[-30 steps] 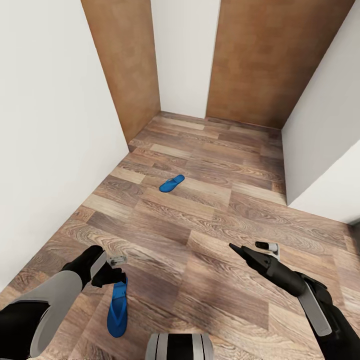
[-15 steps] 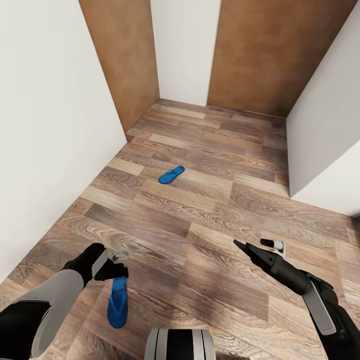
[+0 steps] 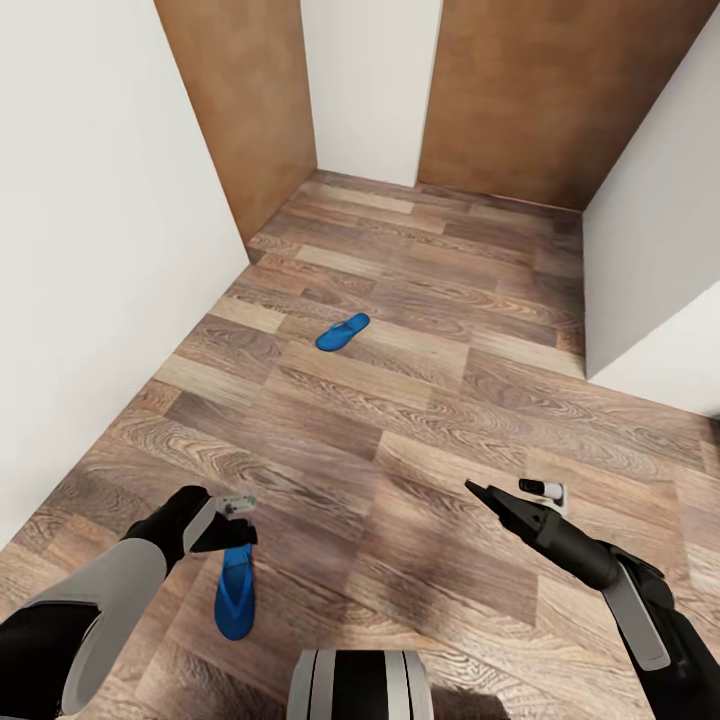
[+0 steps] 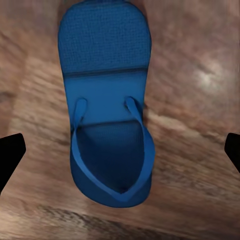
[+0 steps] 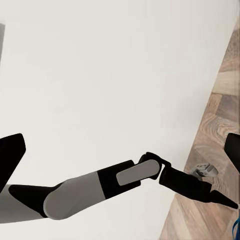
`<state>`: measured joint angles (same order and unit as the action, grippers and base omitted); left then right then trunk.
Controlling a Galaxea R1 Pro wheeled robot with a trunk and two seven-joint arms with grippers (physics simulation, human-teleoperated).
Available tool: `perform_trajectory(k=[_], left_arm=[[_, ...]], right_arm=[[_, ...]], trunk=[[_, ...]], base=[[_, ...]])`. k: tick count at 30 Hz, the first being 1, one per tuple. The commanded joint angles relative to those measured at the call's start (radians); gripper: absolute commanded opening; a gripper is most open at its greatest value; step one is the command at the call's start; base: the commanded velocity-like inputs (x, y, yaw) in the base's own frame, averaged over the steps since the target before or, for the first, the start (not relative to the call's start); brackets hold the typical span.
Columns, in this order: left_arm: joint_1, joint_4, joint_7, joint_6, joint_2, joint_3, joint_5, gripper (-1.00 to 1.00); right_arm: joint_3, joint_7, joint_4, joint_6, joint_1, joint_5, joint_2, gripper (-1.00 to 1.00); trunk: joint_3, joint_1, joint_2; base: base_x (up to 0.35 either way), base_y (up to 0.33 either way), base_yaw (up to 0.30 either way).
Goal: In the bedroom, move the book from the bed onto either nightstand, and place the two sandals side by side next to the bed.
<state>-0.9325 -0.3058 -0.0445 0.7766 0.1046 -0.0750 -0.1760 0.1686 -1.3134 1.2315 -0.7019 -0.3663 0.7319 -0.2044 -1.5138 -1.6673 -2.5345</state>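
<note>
Two bright blue sandals lie on the wood-plank floor. The near sandal (image 3: 235, 592) lies just below my left gripper (image 3: 232, 535), which hovers over its middle. In the left wrist view this sandal (image 4: 107, 115) lies strap-up between the wide-apart fingertips (image 4: 10, 155) of the open left gripper (image 4: 120, 155), apart from both. The far sandal (image 3: 341, 332) lies alone mid-floor. My right gripper (image 3: 480, 495) hangs open over bare floor, holding nothing. The book, the bed and the nightstand are out of view.
White walls (image 3: 90, 250) close in on the left and on the right (image 3: 650, 230). Brown wooden panels (image 3: 520, 100) stand at the far end of the floor. My base (image 3: 358, 685) shows at the bottom edge.
The whole picture has shifted, so the camera has moved; both sandals sit higher in the view. The arms keep their poses, with the left gripper still over the near sandal.
</note>
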Motion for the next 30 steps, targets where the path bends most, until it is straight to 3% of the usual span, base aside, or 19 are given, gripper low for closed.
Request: perform_trajectory(k=[1,30], left_arm=[[0.0,-0.001,0.0,-0.001,0.002,-0.008,-0.007,1.0],[0.0,-0.001,-0.002,-0.032,0.012,-0.009,-0.009,1.0]], right_arm=[[0.0,0.001,0.0,-0.009,0.0,0.004,0.0,1.0],[0.0,0.02,0.0,-0.008,0.0,0.004,0.0,1.0]], trunk=[[-0.005,0.0,-0.001],[-0.117,-0.013,-0.007]], base=[[0.0,0.0,0.0],[0.0,0.0,0.0]])
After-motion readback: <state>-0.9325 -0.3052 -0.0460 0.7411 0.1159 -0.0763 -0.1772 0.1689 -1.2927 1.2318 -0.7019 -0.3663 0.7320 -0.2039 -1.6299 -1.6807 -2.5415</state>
